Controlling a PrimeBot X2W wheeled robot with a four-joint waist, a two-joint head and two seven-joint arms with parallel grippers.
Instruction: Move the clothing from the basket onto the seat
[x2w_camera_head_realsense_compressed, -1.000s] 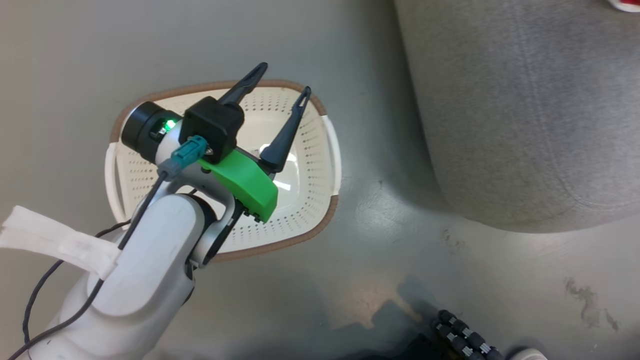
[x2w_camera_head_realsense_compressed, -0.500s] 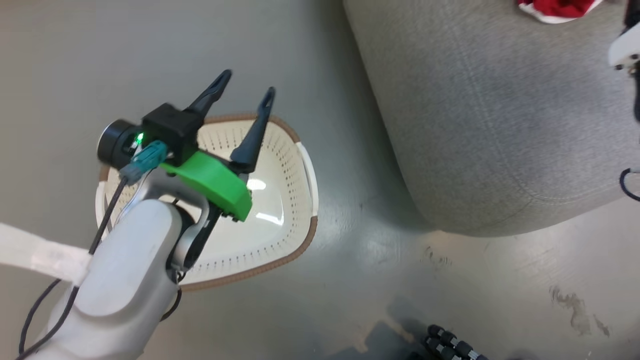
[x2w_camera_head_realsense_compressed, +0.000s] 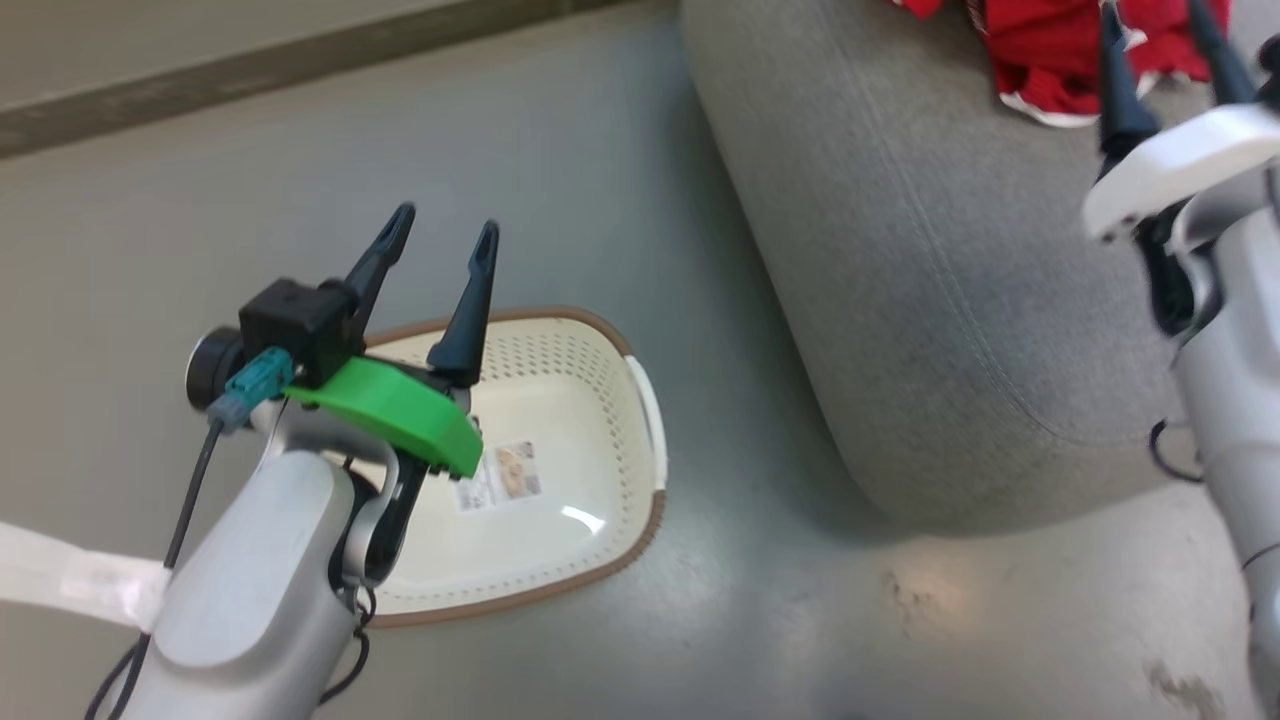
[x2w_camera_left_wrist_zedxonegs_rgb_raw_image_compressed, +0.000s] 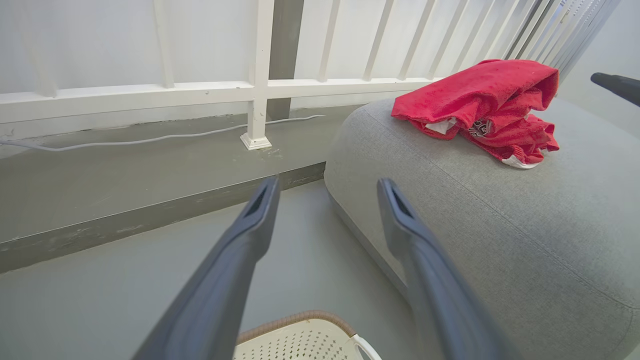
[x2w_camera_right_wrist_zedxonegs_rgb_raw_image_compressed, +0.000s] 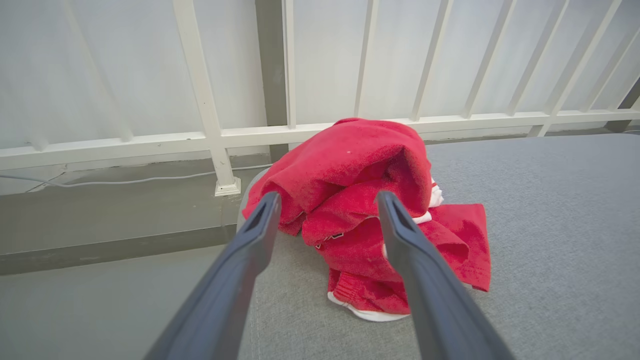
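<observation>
The red clothing (x2w_camera_right_wrist_zedxonegs_rgb_raw_image_compressed: 365, 225) lies in a crumpled heap on the grey seat (x2w_camera_right_wrist_zedxonegs_rgb_raw_image_compressed: 550, 225), near its rounded end, with white trim showing along the heap's lower edge. The right gripper (x2w_camera_right_wrist_zedxonegs_rgb_raw_image_compressed: 327, 196) hangs just in front of the heap with its two dark fingers spread apart and nothing between them; I cannot tell whether the tips touch the cloth. The basket (x2w_camera_head_realsense_compressed: 640, 520) stands on the grey floor (x2w_camera_head_realsense_compressed: 700, 620) beside the seat, apart from it, and its pale bottom shows a label sticker (x2w_camera_head_realsense_compressed: 500, 480). The left gripper (x2w_camera_head_realsense_compressed: 443, 224) hovers above the basket's left side. Its fingers are likewise spread wide and grip nothing, and they point out over the brown rim toward the floor beyond. Behind the seat a white railing (x2w_camera_left_wrist_zedxonegs_rgb_raw_image_compressed: 257, 90) runs along a raised step, and a thin white cable (x2w_camera_left_wrist_zedxonegs_rgb_raw_image_compressed: 150, 140) lies on that step at the railing's foot.
</observation>
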